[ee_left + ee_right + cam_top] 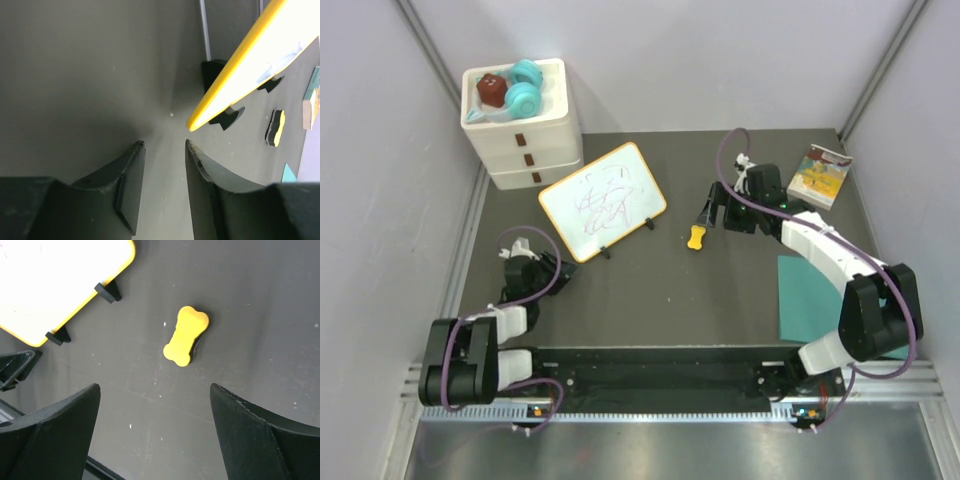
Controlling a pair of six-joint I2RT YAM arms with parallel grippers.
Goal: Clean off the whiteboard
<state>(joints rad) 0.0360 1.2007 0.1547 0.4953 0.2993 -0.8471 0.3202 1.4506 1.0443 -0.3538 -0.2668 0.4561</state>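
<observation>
My surface [660,290] is a dark, matte top boxed in by pale grey walls. The whiteboard [603,201], covered in scribbles, stands tilted on its black feet toward the far left. It is just in front of the white drawer box [523,125] in the far left corner. My left tool [165,150] sits near the left edge, fingers a narrow gap apart, empty. My right tool [154,390] is spread wide near the yellow eraser [186,336], gripping nothing. A teal mat [810,297] lies by the right edge.
</observation>
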